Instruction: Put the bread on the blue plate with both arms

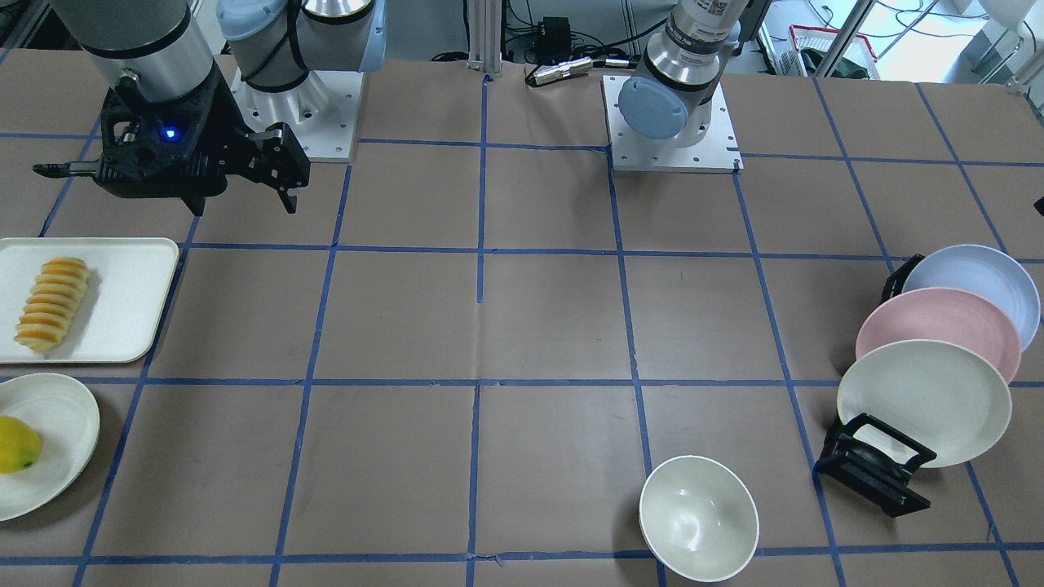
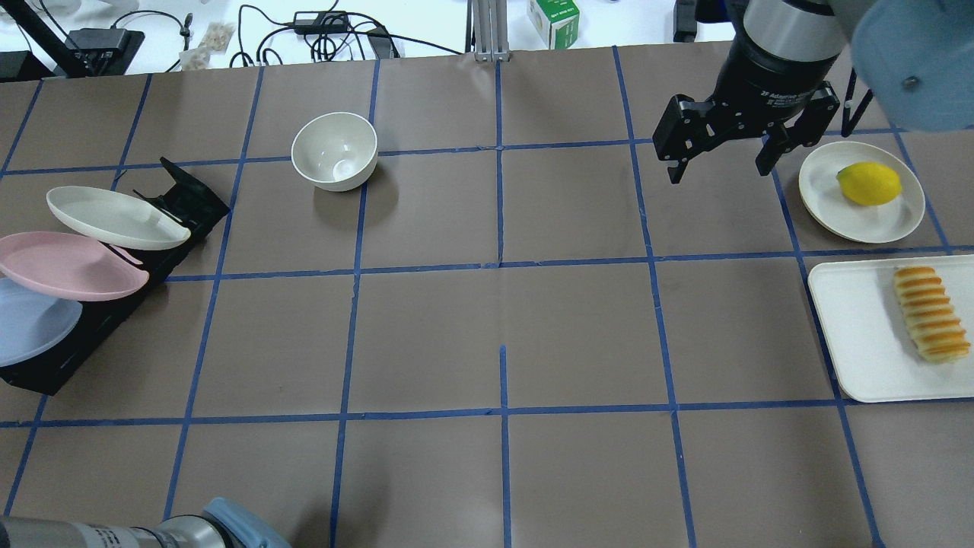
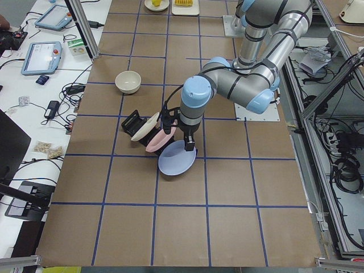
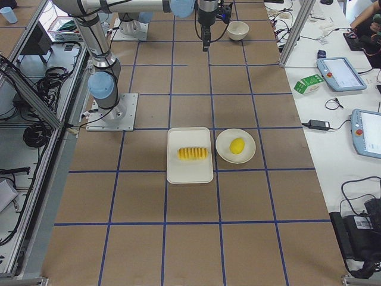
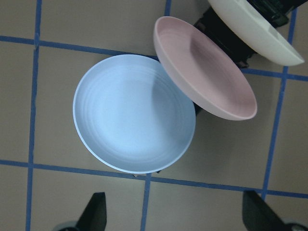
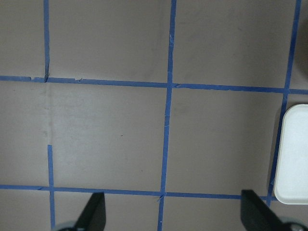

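lavender-blue, the blue plate (image 5: 130,120) leans at the end of the black rack (image 2: 72,350) nearest the robot, and the pink plate (image 5: 207,77) next along the rack overlaps its rim. your left gripper (image 5: 174,204) hangs straight above that end of the rack, released, fingers spread wide and holding nothing. watch this: if you come down off-centre, a finger may catch the pink rim, tip both plates or drag the rack. a smooth shallow rim could also slip out of a thin pinch. well apart from the rack, past the white bowl (image 2: 335,150), the right gripper (image 2: 719,164) is likewise released and empty. the bread (image 2: 930,312) lies on the white tray (image 2: 837,327) at the table end farthest from the rack, near a lemon (image 2: 869,183) on its small plate (image 2: 818,198). reaching in, you could brush the lemon, squash the soft loaf, or shove the light tray.
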